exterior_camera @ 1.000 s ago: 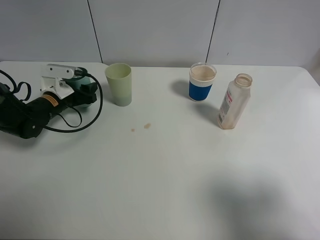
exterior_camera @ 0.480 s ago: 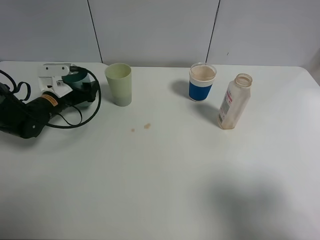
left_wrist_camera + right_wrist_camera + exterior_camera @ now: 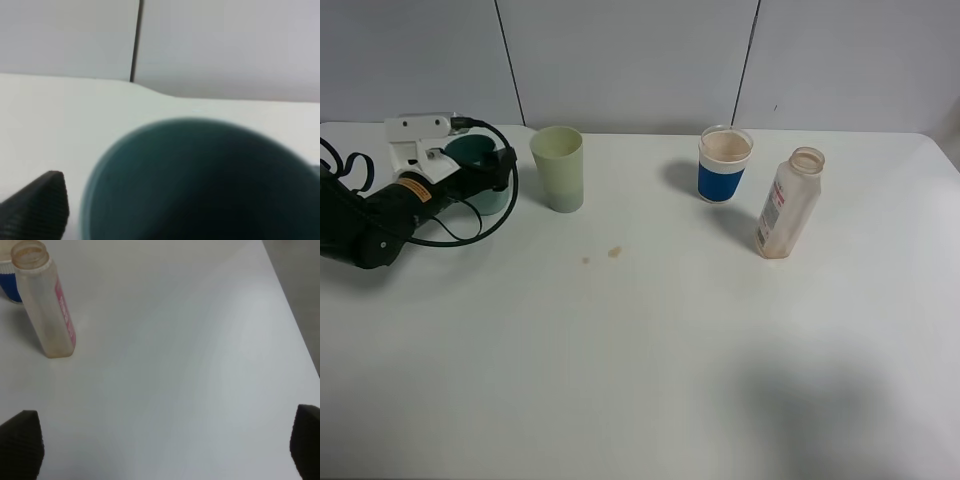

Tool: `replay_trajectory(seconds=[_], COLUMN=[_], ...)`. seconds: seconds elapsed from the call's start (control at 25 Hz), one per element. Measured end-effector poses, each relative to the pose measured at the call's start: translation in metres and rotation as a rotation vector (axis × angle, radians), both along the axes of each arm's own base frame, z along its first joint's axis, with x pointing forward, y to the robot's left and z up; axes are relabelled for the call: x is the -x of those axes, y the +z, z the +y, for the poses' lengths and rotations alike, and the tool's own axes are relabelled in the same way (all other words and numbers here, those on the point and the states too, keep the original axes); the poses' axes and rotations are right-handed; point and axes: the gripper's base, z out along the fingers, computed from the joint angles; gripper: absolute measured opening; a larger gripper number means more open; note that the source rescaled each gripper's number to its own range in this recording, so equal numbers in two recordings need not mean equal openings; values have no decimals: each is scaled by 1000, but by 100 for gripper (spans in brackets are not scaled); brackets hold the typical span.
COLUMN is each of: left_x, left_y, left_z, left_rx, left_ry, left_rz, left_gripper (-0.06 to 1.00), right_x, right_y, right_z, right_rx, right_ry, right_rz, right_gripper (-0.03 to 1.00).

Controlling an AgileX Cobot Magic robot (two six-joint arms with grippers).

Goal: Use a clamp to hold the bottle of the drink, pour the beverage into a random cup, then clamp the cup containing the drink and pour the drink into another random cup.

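The teal-green cup stands upright at the far left of the table, between the fingers of my left gripper, the black clamp with its white block. In the left wrist view the cup fills much of the lower half, and one black fingertip stands just clear of its wall, so the jaws are open. The cup's inside is dark and blurred, and I cannot make out any beverage. The pale yellow-green cup stands just right of it. The uncapped bottle stands at the right. My right gripper is wide open, holding nothing.
A blue-banded clear cup stands left of the bottle. Two small brown drops lie on the white table near the pale cup. A black cable loops beside the left arm. The table's right edge runs close to the right gripper.
The teal-green cup has gone from tilted to upright and stands on the table. The left gripper's jaws have opened off it and it has drawn back a little leftward. The right side has not changed.
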Motion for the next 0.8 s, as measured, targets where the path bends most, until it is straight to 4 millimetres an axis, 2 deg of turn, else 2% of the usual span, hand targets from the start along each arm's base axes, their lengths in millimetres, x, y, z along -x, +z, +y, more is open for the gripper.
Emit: replay_trajectory(seconds=[0.44, 0.8], left_x=[13, 16], left_y=[24, 67], left_z=[1, -2], left_rx=[10, 5], left_ry=[6, -36], left_rz=[-35, -159], left_gripper=[75, 76], right_x=[0, 0], right_y=[0, 0], right_z=[0, 0], right_rx=[0, 0], right_ry=[0, 0], right_rz=[0, 0], right_gripper=[100, 100])
